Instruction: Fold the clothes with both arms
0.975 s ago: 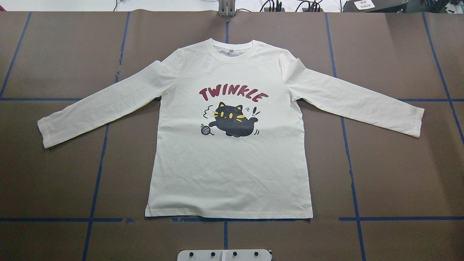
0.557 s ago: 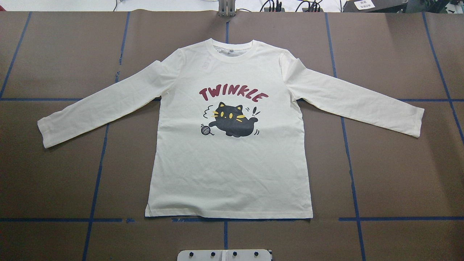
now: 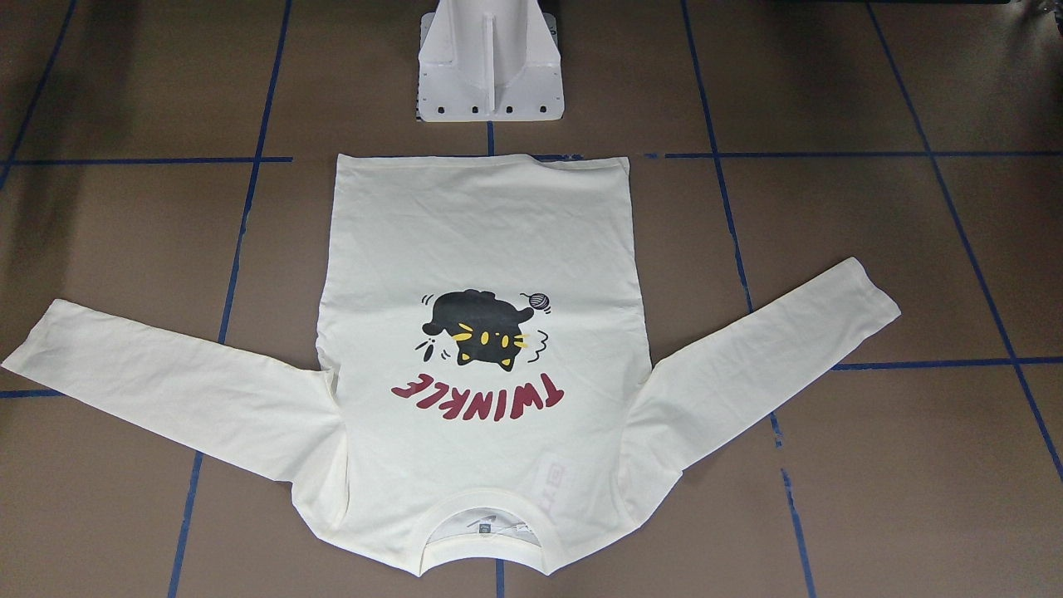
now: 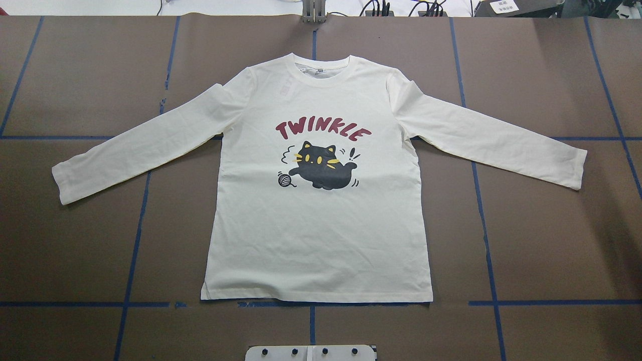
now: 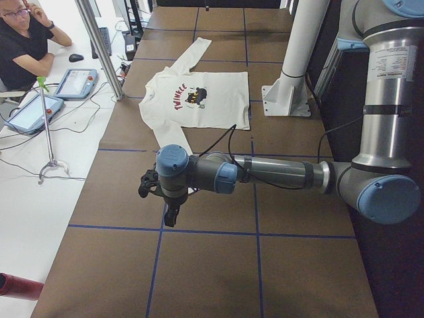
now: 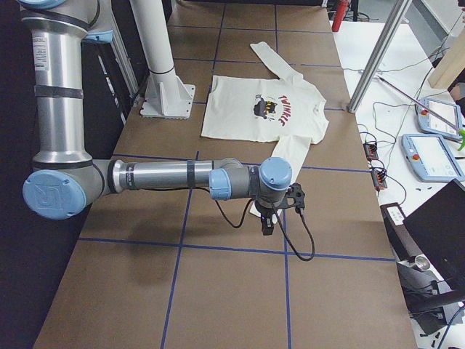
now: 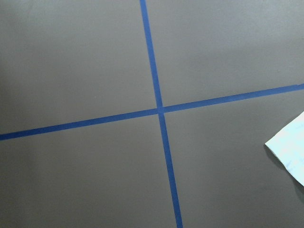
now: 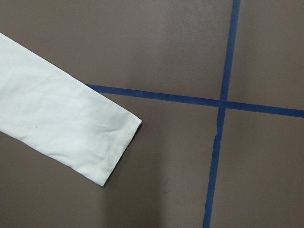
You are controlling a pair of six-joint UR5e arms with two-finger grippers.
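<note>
Just past the white pedestal (image 3: 490, 75), flat on the brown table (image 4: 75, 250): cream shirt (image 4: 321, 235), print side up, hem nearest the robot, collar farthest. Lies with both sleeves spread wide, angled back toward the robot.

Further out, beyond each cuff, toward the table's ends: left gripper (image 5: 171, 217) and right gripper (image 6: 267, 227), hanging over bare table crossed by blue tape (image 7: 159, 109), apart from the cloth.

Left-hand cuff (image 7: 289, 151) only a corner at the edge of the left wrist view; right-hand cuff (image 8: 116, 145) flat and free in the right wrist view.

Cannot tell how far apart either gripper's jaws stand, but neither has hold of anything.
</note>
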